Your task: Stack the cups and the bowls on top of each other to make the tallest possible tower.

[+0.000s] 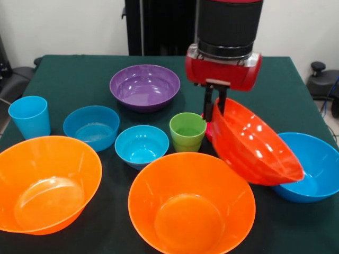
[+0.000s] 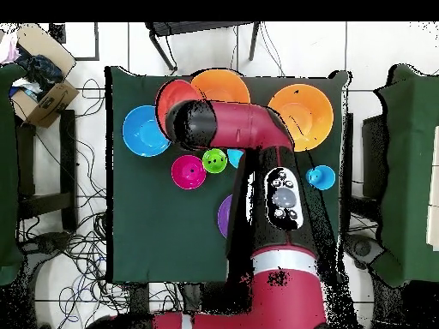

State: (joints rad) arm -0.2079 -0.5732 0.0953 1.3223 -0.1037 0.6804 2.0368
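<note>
From the front, the claw [image 1: 215,110] is pinched shut on the far rim of the glossy red-orange plastic bowl [image 1: 255,144], which hangs steeply tilted, its low edge over the big blue plastic bowl [image 1: 313,165] at right; the lime green plastic cup [image 1: 187,131] stands just left of it

From overhead, the arm hides the claw; the red-orange bowl lies between the blue bowl and an orange plastic bowl [image 2: 225,86]

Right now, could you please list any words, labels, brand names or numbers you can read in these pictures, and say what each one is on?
None can be read.
The bowls and cups, such as the red-orange bowl and green cup, are plain.
The arm's control panel carries small marks, too small to read.
The cardboard box shows no readable print.
</note>
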